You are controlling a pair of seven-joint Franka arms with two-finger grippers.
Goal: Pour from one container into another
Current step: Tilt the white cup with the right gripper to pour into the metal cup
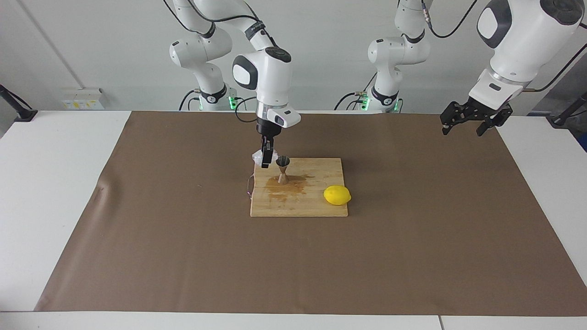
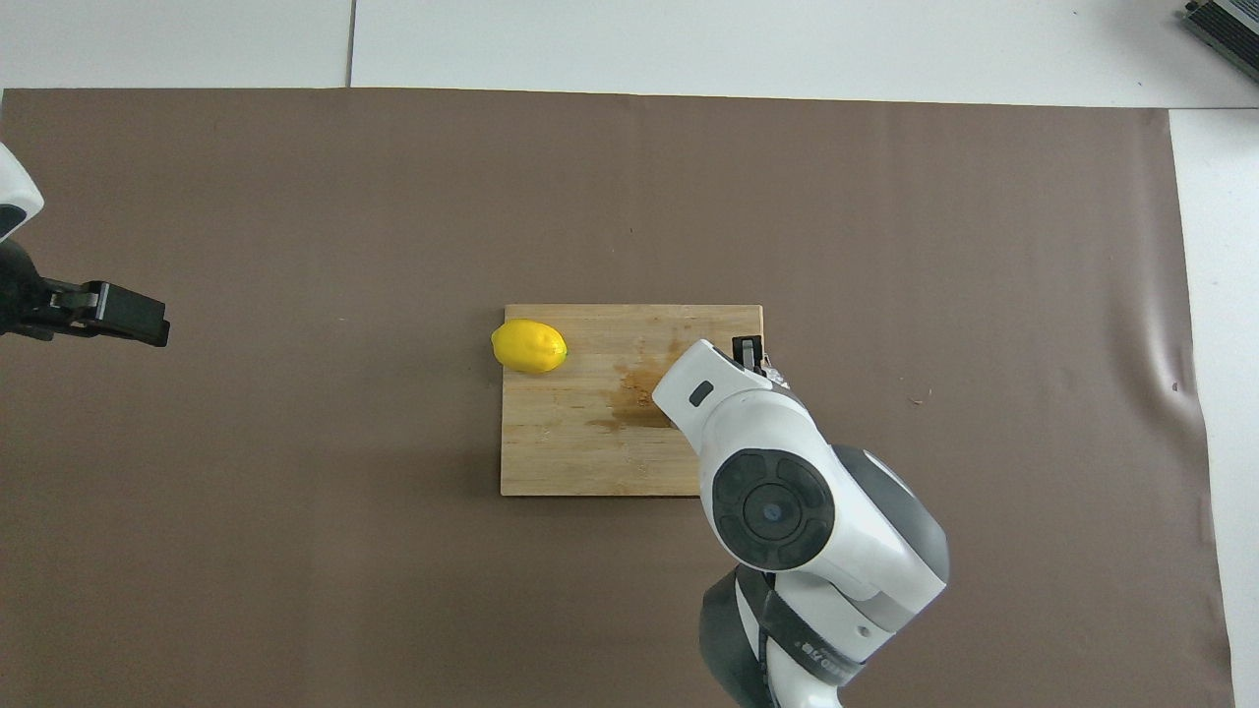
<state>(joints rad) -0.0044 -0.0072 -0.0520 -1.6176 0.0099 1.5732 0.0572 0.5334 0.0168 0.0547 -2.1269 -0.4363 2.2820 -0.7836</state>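
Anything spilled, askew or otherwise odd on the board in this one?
Yes: a brown wet-looking stain spreads over the cutting board around the jigger's foot, as if liquid had spilled. The jigger stands upright; the right gripper holds the cup beside it.

White rounded arms, dark grey joint caps, black cables, black jaws.

jigger hidden overhead, cup mostly covered
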